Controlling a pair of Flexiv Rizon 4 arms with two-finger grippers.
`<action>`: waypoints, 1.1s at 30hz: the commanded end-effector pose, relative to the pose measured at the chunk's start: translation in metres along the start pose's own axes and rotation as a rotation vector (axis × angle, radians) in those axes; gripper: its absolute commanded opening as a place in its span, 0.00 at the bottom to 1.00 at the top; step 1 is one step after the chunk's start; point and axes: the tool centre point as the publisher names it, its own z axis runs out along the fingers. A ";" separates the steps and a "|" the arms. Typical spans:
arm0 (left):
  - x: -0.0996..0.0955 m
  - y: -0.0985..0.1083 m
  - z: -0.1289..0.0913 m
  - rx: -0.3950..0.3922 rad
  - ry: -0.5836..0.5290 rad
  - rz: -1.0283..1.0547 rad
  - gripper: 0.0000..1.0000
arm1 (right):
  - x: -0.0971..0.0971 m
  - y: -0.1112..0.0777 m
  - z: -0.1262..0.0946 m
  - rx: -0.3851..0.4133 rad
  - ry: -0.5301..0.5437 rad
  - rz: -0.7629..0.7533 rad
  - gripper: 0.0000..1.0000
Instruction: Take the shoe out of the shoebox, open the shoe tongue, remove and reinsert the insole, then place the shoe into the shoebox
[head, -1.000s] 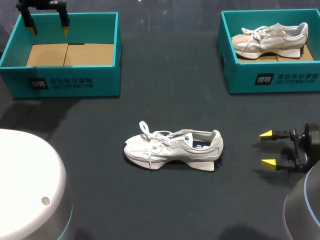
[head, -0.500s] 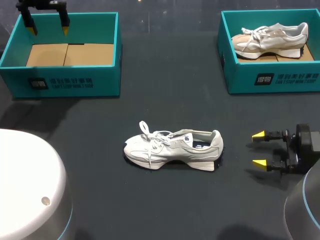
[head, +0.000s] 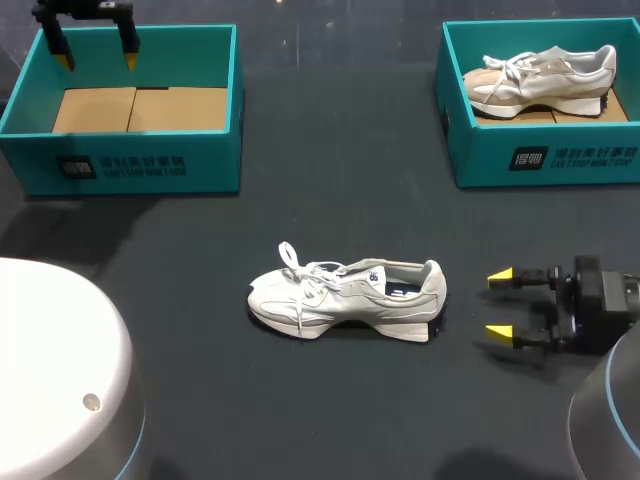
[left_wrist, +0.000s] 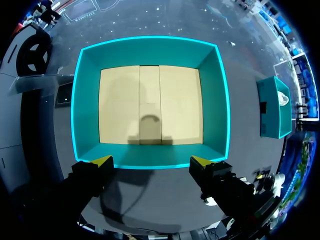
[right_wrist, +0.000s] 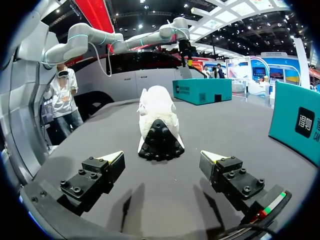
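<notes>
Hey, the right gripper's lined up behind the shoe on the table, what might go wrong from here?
The open right gripper faces the heel of the shoe; a finger may shove it sideways instead of straddling it. The left gripper hangs over the empty shoebox, so nothing steadies the shoe.

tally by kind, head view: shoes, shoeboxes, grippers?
Shoes: 2, loose shoe, boxed shoe
Shoeboxes: 2, left shoebox, right shoebox
Grippers: 2, left gripper, right gripper
Total: 6

white shoe, upright, on the table
</notes>
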 end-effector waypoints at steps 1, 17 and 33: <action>0.000 0.000 0.000 -0.001 -0.001 0.000 1.00 | -0.001 -0.002 0.010 0.001 -0.013 -0.002 1.00; 0.000 0.000 0.000 -0.001 -0.001 0.000 1.00 | -0.001 -0.001 0.038 0.005 -0.041 0.008 1.00; 0.000 0.000 0.000 -0.001 -0.001 0.000 1.00 | -0.005 0.004 0.062 0.028 -0.040 -0.002 1.00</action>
